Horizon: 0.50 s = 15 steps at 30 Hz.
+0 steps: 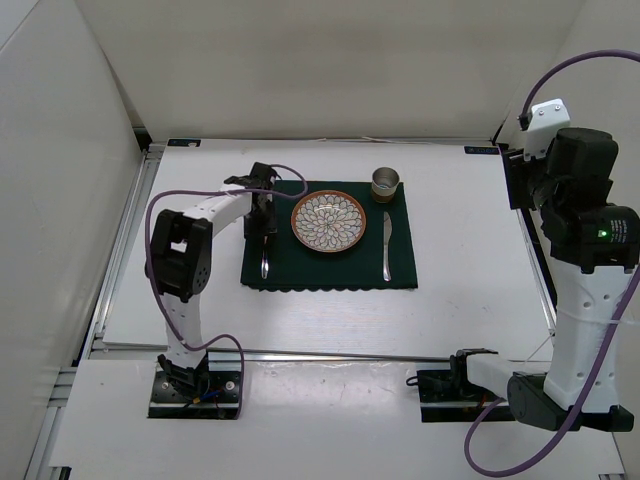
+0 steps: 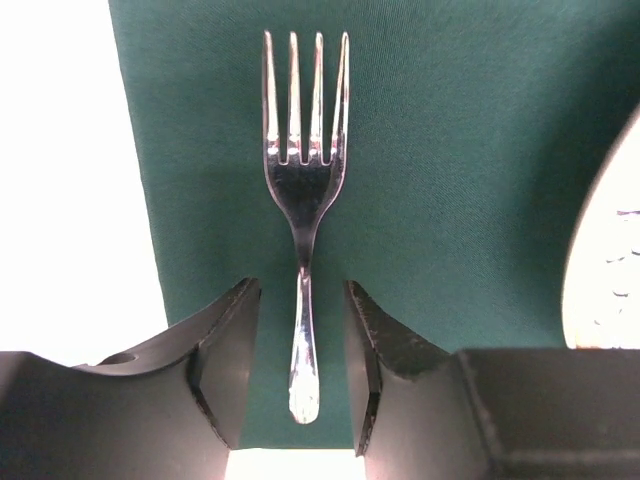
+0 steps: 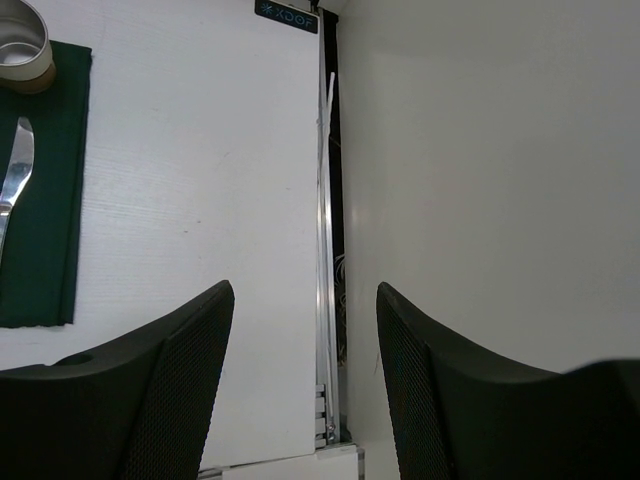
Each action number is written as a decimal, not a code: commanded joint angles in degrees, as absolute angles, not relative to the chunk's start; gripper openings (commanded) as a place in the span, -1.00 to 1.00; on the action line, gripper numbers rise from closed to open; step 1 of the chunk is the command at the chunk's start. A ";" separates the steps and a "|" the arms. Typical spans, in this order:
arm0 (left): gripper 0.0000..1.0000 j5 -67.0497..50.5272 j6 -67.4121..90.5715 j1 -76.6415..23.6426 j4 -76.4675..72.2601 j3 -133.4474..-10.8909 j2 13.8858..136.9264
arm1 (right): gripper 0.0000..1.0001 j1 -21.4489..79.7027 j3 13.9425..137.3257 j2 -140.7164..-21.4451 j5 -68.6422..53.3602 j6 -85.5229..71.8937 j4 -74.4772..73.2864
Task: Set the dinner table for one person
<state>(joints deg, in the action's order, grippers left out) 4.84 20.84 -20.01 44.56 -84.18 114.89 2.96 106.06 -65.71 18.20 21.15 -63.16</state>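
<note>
Fork lies on the green placemat, left of centre on the bench, its handle between the spread left jaws, long axis running up the frame; right jaws gape empty, far right.

Bright, even light falls from overhead, so shadows in the top view are soft and short. The white dinner table is close to bleached there, and in the left wrist view its strip on the left burns out to pure white. The fork is in sharp focus with hard glints on its tines; the left gripper is dark and slightly soft. The right wrist view turns greyer toward the right wall
</note>
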 commanded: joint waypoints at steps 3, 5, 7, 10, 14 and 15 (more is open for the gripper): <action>0.04 7.55 20.30 -19.78 44.03 -88.41 106.35 | 0.27 2.72 106.08 -65.04 17.40 20.39 -61.87; 0.10 8.34 19.17 -17.68 45.18 -92.17 104.60 | 0.27 2.72 105.29 -65.04 16.88 20.39 -61.87; 0.21 8.35 19.16 -15.74 46.05 -95.08 103.37 | 0.27 2.72 103.02 -64.34 16.87 20.39 -61.87; 0.42 8.35 16.53 -11.52 46.76 -101.15 100.90 | 0.39 2.20 100.91 -63.20 16.35 19.86 -62.48; 1.00 9.23 11.44 -5.46 47.37 -103.18 96.69 | 0.88 -1.21 92.49 -62.67 15.21 18.02 -65.56; 1.00 9.84 9.34 -2.32 47.37 -102.23 94.77 | 0.88 -2.45 87.50 -62.67 15.21 18.02 -66.09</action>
